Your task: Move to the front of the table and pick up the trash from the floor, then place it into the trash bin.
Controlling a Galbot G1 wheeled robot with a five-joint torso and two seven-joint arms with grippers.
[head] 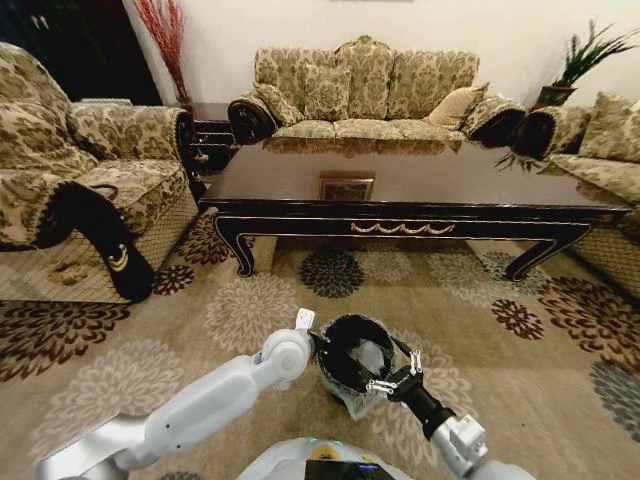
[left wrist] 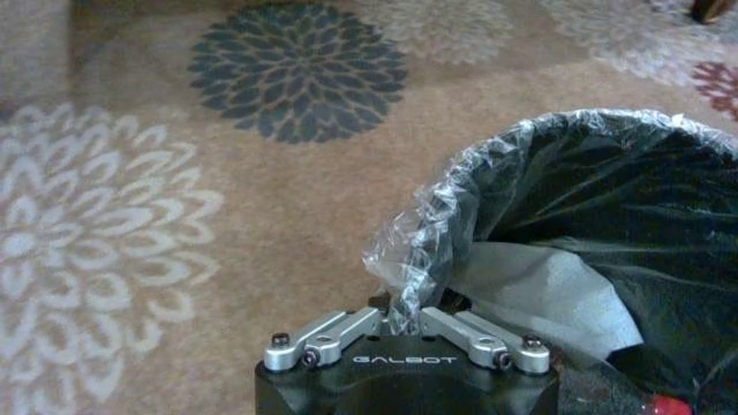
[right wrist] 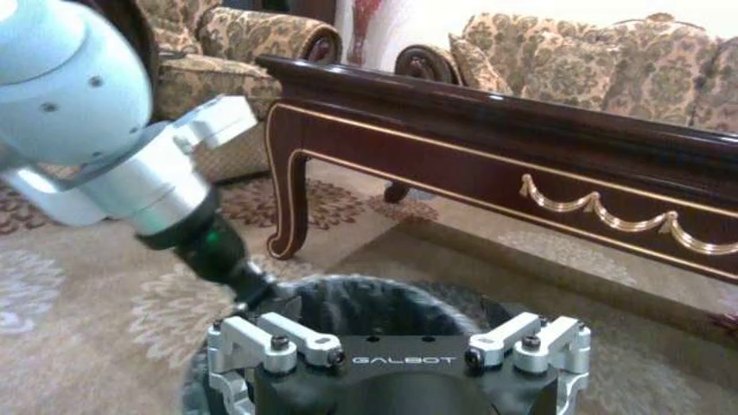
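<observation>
The trash bin [head: 350, 365], black with a clear liner, stands on the floor [head: 250, 310] in front of the table [head: 400, 185]. My left gripper [left wrist: 403, 316] sits at the bin's left rim [left wrist: 444, 216], its jaws drawn together with the crinkled liner between them. My right gripper [head: 394, 377] hovers at the bin's right rim, jaws spread wide with nothing between them. Trash lies inside the bin: a crumpled white paper [left wrist: 542, 290] against the black liner and a small red bit [left wrist: 663, 405] beside it.
An armchair [head: 80, 190] stands at the left, a sofa [head: 365, 95] behind the table and another seat [head: 610, 160] at the right. The table's curved leg [right wrist: 289, 199] is close beyond the bin. Open carpet lies left and right of the bin.
</observation>
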